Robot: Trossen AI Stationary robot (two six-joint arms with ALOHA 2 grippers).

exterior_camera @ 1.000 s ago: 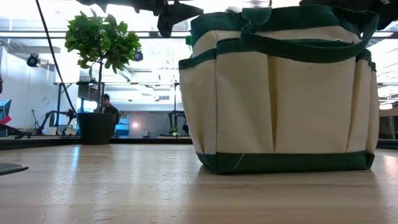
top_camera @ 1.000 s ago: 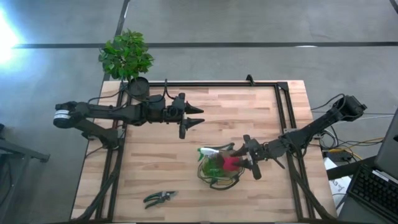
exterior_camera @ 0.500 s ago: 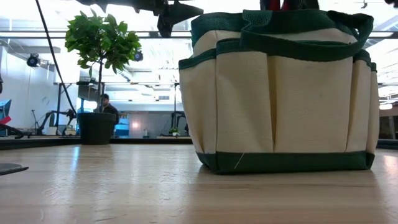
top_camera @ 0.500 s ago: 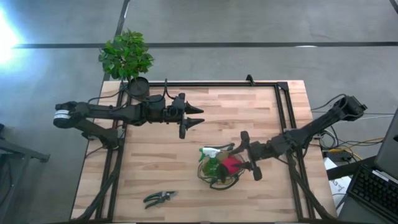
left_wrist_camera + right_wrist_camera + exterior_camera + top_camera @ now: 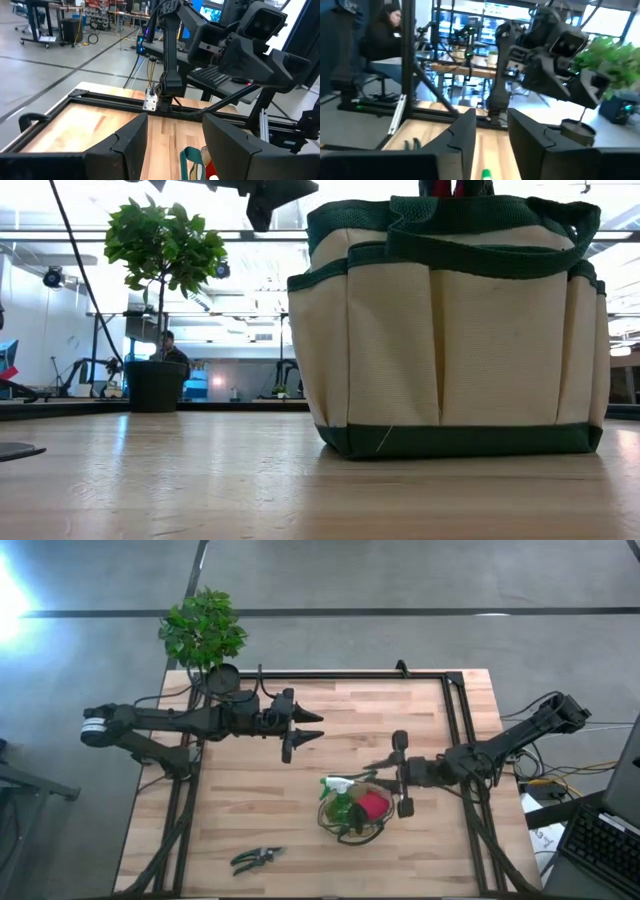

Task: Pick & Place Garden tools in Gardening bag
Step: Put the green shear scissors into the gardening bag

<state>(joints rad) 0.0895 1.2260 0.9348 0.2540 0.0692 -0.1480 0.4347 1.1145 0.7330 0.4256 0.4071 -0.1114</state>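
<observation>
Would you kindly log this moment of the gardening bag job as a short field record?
bag: gardening bag on the table, holding the spray bottle and red item
left out: pruning shears near the front edge
left end effector: open, empty, above the table
right end effector: open, empty, beside the bag

Both arms are dark, near-black, built of slim jointed segments with blocky housings at the joints. The left arm (image 5: 180,720) has a pale grey-white band around its outer end, and thin black cables loop along it. The right arm (image 5: 510,745) is the same dark colour, with cables trailing from its far joint. Each wrist ends in two angular black fingers (image 5: 125,145).
</observation>
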